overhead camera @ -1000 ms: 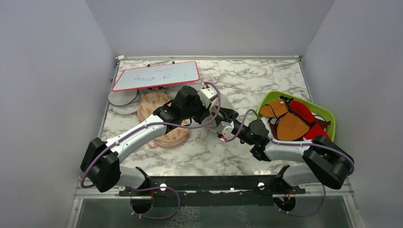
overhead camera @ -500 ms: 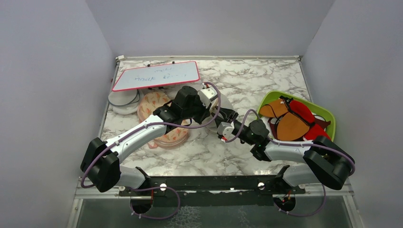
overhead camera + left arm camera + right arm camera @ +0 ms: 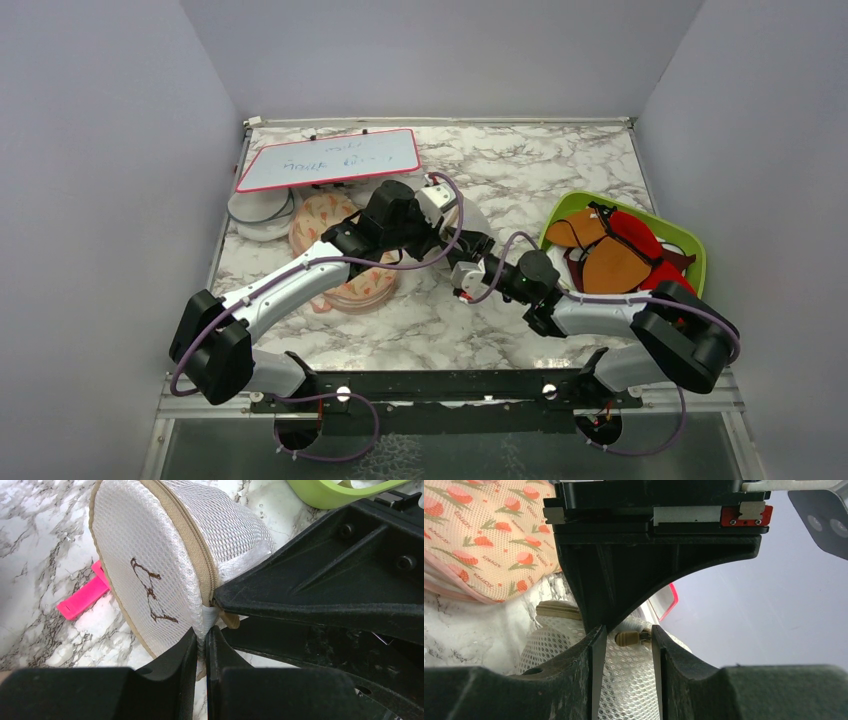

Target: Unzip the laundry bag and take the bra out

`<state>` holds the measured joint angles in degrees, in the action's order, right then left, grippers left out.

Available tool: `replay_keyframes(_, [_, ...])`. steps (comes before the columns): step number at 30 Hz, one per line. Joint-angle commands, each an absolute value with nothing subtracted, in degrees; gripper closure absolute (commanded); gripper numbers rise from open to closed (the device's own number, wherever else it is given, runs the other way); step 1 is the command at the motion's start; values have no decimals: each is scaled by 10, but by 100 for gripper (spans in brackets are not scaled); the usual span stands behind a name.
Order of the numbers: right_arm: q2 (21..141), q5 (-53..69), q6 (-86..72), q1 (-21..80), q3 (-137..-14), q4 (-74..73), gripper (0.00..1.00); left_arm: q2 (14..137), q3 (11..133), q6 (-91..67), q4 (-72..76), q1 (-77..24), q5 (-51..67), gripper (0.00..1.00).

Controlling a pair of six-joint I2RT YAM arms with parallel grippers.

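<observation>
My left claw [image 3: 201,634] is pressed together on the mesh edge of the laundry bag [image 3: 150,545] beside its zip. The bag rests mid-bench [image 3: 30,525]. My right claw [image 3: 625,635] stands spread, the beige zip pull [image 3: 626,639] between its fingers.

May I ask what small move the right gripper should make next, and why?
Probably close the right gripper on the beige zipper pull. The pull sits between its open fingers, not yet gripped, while the left gripper already pinches the laundry bag at its rim, which should steady it for unzipping.
</observation>
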<state>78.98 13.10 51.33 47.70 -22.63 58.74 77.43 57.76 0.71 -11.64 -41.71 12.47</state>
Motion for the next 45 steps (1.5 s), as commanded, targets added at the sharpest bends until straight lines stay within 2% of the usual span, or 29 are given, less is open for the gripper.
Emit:
replay_keyframes(1, [803,105,514,486,-233,640,64,772,602,0,-103,-419,147,100])
replay_keyframes(22, [794,65,502,488,-196,712,73,776,603,-1,-103,-419,148,100])
replay_keyframes(38, [817,66,504,488,-204,720,75,781,604,-3,-104,-419,153,100])
replay_keyframes(45, [820,62,500,488,-204,719,83,781,604,-1,-104,-418,153,100])
